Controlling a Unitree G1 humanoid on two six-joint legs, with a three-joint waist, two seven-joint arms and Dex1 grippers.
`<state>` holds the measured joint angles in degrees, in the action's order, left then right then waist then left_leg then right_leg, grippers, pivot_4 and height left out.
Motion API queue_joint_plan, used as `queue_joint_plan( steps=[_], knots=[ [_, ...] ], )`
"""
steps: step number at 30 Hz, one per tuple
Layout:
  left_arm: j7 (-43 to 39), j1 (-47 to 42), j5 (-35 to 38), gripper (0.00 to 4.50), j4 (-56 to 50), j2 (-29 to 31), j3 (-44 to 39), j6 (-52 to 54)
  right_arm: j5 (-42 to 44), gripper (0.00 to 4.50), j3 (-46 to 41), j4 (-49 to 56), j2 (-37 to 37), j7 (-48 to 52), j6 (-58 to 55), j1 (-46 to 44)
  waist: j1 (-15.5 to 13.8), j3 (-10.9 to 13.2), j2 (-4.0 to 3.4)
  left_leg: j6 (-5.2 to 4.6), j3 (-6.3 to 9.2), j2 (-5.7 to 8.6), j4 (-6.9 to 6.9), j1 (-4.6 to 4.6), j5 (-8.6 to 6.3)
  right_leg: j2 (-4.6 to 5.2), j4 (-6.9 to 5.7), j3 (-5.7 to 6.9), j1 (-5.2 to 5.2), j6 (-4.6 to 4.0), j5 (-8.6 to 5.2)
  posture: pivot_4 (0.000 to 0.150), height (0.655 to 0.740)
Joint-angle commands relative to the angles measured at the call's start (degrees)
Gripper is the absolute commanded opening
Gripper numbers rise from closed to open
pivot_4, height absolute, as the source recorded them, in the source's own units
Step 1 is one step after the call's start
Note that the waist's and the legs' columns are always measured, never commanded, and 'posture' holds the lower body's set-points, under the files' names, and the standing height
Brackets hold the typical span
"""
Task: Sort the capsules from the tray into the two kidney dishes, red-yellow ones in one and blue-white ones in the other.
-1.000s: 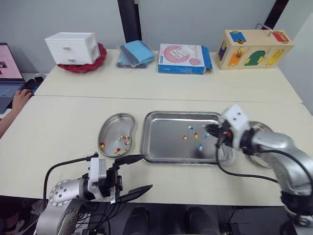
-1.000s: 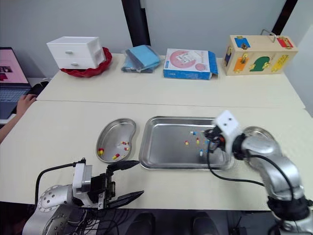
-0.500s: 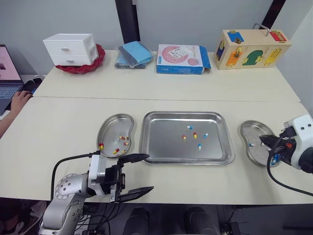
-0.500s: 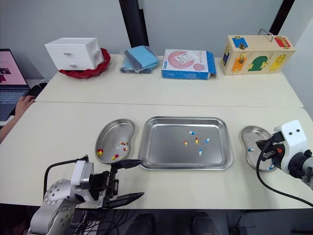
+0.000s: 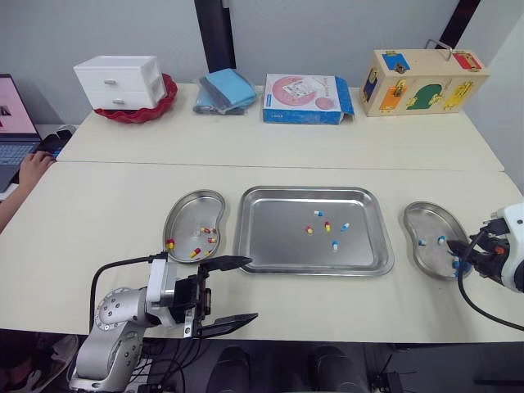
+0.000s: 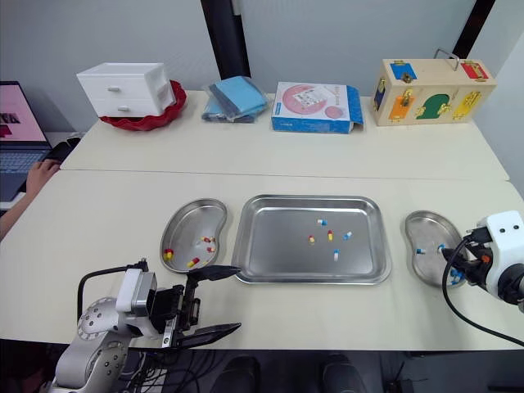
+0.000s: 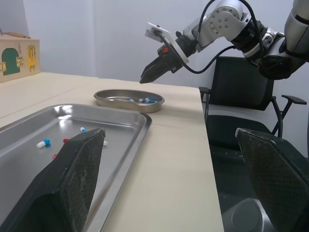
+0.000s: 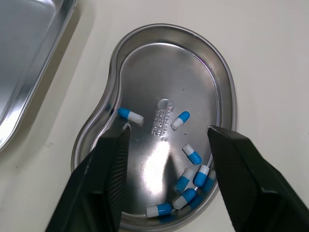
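Capsules: sorting is judged part done. Nearest, the left gripper hangs off the front edge of the table, jaws wide and empty, apparently parked clear of the work. The right gripper hovers over the right kidney dish, fingers spread and holding nothing, placed as for a drop among the blue-white ones there. The left kidney dish holds red-yellow ones. Five capsules of both kinds lie loose in the tray between the dishes.

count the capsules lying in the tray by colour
blue-white capsules: 3
red-yellow capsules: 2
total in the tray: 5
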<state>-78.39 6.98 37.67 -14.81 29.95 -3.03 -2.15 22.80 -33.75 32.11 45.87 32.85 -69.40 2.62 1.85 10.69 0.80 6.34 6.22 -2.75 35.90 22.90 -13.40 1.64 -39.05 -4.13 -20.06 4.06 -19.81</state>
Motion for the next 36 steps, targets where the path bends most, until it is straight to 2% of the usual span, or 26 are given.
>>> queue_joint_plan(
  steps=[1, 3, 10, 13, 16, 22, 27, 33, 36],
  knots=[
    [1.3, -0.1, 0.3, 4.5, -0.7, -0.3, -0.8, -0.7, 0.2, 4.0, -2.4, 0.1, 1.5, 0.4, 2.3, -0.1, 0.0, 0.0, 0.0, 0.0, 0.0, 0.0, 0.0, 0.0, 0.0, 0.0, 0.0, 0.0, 0.0, 0.0, 0.0, 0.15, 0.74],
    [3.4, 0.1, 0.1, 4.5, -1.2, -0.2, -1.6, 0.2, 0.6, 4.45, -2.8, 0.2, 1.6, 1.3, 3.9, 0.6, 0.0, 0.0, 0.0, 0.0, 0.0, 0.0, 0.0, 0.0, 0.0, 0.0, 0.0, 0.0, 0.0, 0.0, 0.0, 0.15, 0.74],
    [14.9, 3.1, -1.5, 4.5, -3.8, 2.7, -7.8, 5.0, 1.4, 4.45, -3.9, 1.8, 0.5, 6.8, 15.3, 7.5, 0.0, 0.0, 0.0, 0.0, 0.01, 0.0, 0.0, 0.0, 0.0, 0.0, 0.0, 0.0, 0.01, 0.01, 0.0, 0.15, 0.74],
    [19.6, 6.5, -1.7, 4.5, -4.7, 7.0, -14.1, 9.9, -1.1, 4.45, -3.9, 2.4, -0.1, 13.5, 29.3, 15.0, 0.0, 0.0, 0.03, 0.0, 0.02, 0.0, 0.0, -0.01, 0.0, 0.0, 0.01, 0.01, 0.01, 0.01, -0.01, 0.15, 0.74],
    [20.4, 10.3, -2.7, 4.5, -2.2, 11.6, -20.5, 12.3, -2.3, 4.45, -5.0, -0.4, -0.4, 19.2, 40.5, 20.5, 0.1, 0.0, 0.02, 0.0, 0.01, -0.02, -0.04, -0.03, 0.0, 0.0, 0.02, 0.01, 0.01, 0.01, -0.02, 0.15, 0.74],
    [19.5, 16.3, -5.0, 4.5, 8.2, 16.8, -28.3, 16.4, -4.8, 4.45, -6.4, -9.9, 1.7, 29.0, 53.7, 28.5, 0.0, 0.0, 0.08, 0.0, -0.05, -0.01, -0.01, -0.12, 0.0, 0.02, 0.07, -0.01, 0.1, 0.02, -0.03, 0.15, 0.74],
    [19.8, 19.2, -7.0, 4.5, 10.2, 16.6, -30.2, 15.6, -4.4, 4.45, -5.8, -13.2, 1.3, 29.3, 56.2, 29.1, 0.0, 0.0, 0.11, 0.01, -0.07, -0.02, -0.08, -0.11, -0.01, 0.02, 0.07, -0.01, 0.06, -0.04, -0.07, 0.15, 0.74],
    [22.1, 19.8, -7.3, 4.5, 5.3, 15.4, -30.0, 17.6, -4.6, 4.45, -4.6, -13.7, 1.1, 30.2, 58.3, 29.8, 0.0, 0.0, 0.16, 0.02, -0.05, -0.02, -0.07, -0.11, -0.01, 0.03, 0.07, -0.01, 0.1, -0.04, -0.07, 0.15, 0.74],
    [23.1, 20.5, -7.4, 4.5, 2.9, 14.8, -30.0, 18.5, -6.5, 4.45, -2.9, -14.1, 1.4, 30.6, 63.0, 29.6, 0.0, 0.0, 0.16, 0.02, -0.05, -0.02, -0.07, -0.11, 0.0, 0.03, 0.07, 0.0, 0.1, -0.04, -0.07, 0.15, 0.74]
  ],
)
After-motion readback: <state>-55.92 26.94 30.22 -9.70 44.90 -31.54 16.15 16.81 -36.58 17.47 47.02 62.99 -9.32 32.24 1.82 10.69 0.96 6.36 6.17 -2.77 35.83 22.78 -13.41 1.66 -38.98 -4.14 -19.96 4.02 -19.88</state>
